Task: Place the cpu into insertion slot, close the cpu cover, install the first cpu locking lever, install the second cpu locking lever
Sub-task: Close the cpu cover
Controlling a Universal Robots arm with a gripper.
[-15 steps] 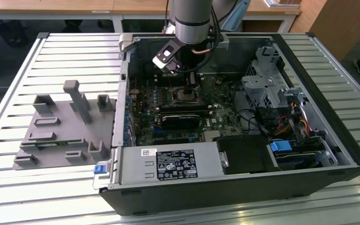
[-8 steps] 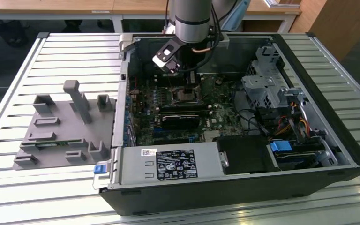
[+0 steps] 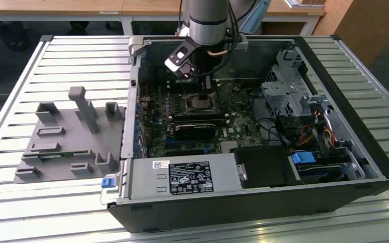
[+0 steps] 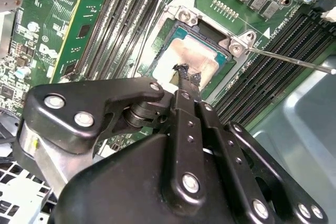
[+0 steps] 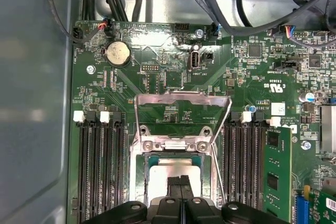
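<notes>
The cpu (image 5: 169, 170) lies flat in its socket on the green motherboard, its dull silver top also plain in the second wrist view (image 4: 197, 56). The cpu cover (image 5: 183, 98) is a silvery frame swung open, standing back from the socket on its hinge. A thin wire locking lever (image 4: 294, 61) sticks out beside the socket, unlatched. My gripper (image 4: 187, 76) is shut with nothing between its black fingertips, which sit right over the cpu's top. In the exterior view the gripper (image 3: 204, 90) hangs inside the open computer case just above the socket (image 3: 201, 103).
Black memory slots (image 5: 100, 171) flank the socket on both sides. A green card (image 5: 276, 169) stands close by. Cables (image 5: 247, 9) run along the case wall. A drive cage (image 3: 285, 96), a power supply (image 3: 184, 177) and a grey fixture (image 3: 66, 136) surround the work area.
</notes>
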